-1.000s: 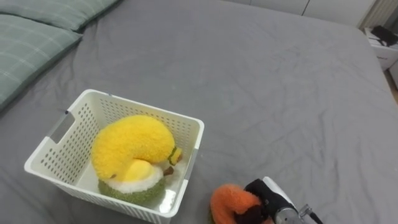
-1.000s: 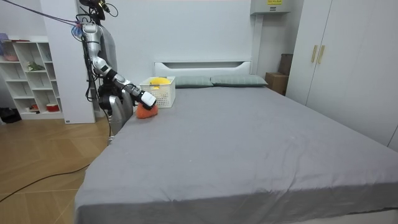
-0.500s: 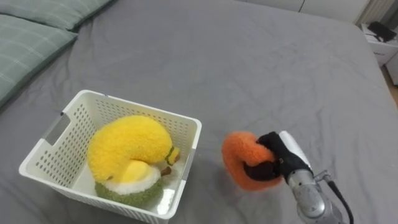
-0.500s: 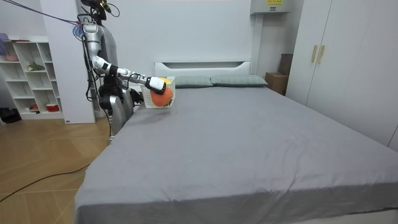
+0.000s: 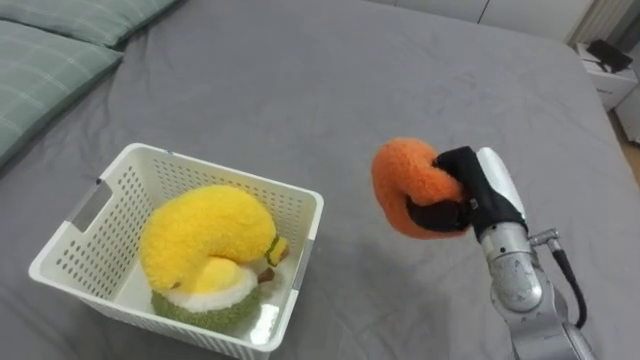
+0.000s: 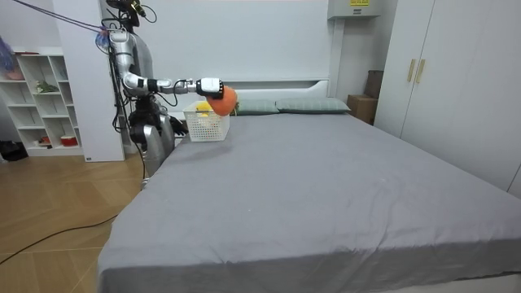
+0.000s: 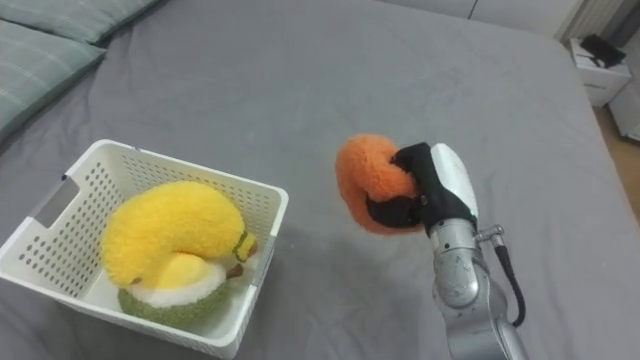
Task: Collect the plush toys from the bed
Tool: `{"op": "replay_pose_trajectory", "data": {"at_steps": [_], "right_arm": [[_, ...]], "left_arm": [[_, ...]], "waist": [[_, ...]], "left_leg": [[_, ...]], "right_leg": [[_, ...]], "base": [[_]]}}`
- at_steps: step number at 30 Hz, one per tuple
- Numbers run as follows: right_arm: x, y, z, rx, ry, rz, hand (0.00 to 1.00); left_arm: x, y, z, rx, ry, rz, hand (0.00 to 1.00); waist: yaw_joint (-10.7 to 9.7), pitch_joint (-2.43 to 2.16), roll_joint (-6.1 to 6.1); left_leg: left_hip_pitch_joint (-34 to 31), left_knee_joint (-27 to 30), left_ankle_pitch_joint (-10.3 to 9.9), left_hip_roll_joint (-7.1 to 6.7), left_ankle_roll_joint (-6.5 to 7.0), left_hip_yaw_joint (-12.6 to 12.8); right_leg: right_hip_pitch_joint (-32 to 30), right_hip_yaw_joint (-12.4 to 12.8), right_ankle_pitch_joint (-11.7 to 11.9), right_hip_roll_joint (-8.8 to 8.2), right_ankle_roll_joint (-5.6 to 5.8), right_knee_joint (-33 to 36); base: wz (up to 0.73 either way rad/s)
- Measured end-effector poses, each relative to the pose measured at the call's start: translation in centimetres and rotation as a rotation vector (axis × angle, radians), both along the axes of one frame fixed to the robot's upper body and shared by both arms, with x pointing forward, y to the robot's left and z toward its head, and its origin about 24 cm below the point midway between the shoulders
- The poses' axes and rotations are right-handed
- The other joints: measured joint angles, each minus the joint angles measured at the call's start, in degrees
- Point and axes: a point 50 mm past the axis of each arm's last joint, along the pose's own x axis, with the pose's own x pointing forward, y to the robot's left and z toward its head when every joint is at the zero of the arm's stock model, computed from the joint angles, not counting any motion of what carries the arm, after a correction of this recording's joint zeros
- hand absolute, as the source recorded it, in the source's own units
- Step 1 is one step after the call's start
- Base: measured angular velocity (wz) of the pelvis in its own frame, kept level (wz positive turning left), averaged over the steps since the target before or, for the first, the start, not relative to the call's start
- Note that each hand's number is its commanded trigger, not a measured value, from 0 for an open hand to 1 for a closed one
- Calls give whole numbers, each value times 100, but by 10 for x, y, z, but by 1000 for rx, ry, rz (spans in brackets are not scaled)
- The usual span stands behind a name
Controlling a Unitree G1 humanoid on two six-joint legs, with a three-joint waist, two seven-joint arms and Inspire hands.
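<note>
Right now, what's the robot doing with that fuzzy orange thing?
The robot is tidying toys off the bed. Its right hand is curled round an orange plush toy and holds it up in the air, off to the right of the white basket. The basket sits on the grey cover and already has a yellow plush toy lying on a green and white one. The orange toy is not in the basket yet.

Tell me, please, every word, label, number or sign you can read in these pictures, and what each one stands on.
No text here can be read.
Yellow label on the white box high on the wall, room view: print too small to read.
Orange plush toy in the right hand, white basket, yellow plush toy: no print visible.
</note>
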Motion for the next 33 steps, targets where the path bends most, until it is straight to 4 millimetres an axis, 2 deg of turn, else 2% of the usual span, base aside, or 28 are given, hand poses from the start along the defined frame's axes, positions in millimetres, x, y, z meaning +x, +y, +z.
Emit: {"op": "replay_pose_trajectory", "data": {"at_steps": [4,6,10,14,18,20,24,26,31,33], "right_arm": [[4,6,21,4,-81,23,100],[6,9,27,2,-105,36,100],[12,17,37,3,-140,71,100],[9,36,48,8,-168,170,100],[8,50,53,-20,-165,249,100],[7,58,54,-23,-159,285,100],[6,75,53,-10,-134,357,100],[5,82,53,-5,-120,381,100],[9,96,64,-19,-149,448,100],[10,102,69,-27,-165,477,90]], "left_arm": [[0,0,0,2,5,-1,0],[0,-1,0,3,6,-7,0],[2,-2,0,0,3,-16,0],[7,-6,0,-6,-4,-35,0],[9,-8,0,-10,-10,-44,0],[11,-9,0,-12,-13,-47,0],[16,-11,0,-18,-16,-69,0],[21,-12,1,-21,-27,-77,0],[22,-10,1,-11,-21,-98,0],[22,-9,2,-7,-20,-100,0]], "waist": [[18,-10,-10],[24,-37,-23],[90,-39,-27],[167,-26,-5],[204,-31,-13],[320,-31,-14],[401,-35,-19],[495,-51,-46],[505,-38,-93],[507,-23,-113]], "left_leg": [[-3,-2,0,0,1,1],[-10,1,2,2,0,2],[-4,6,3,8,1,10],[-40,2,1,8,0,6],[-89,5,1,4,0,-26],[-92,8,2,5,0,-24],[-97,18,2,7,1,-24],[-124,18,2,7,1,-23],[-126,11,2,6,1,-27],[-137,9,2,8,1,-44]], "right_leg": [[-10,2,0,-2,0,4],[-52,4,0,-2,0,28],[-71,4,0,-1,0,67],[-77,-17,0,-3,-1,67],[-91,-47,0,-7,0,65],[-101,-21,0,-4,0,65],[-112,-49,0,-5,0,66],[-141,-52,0,-6,0,67],[-142,-63,0,-6,0,67],[-146,-81,0,-4,0,63]], "base": [[0],[0],[0],[1],[6],[0],[0],[0],[0],[2]]}}
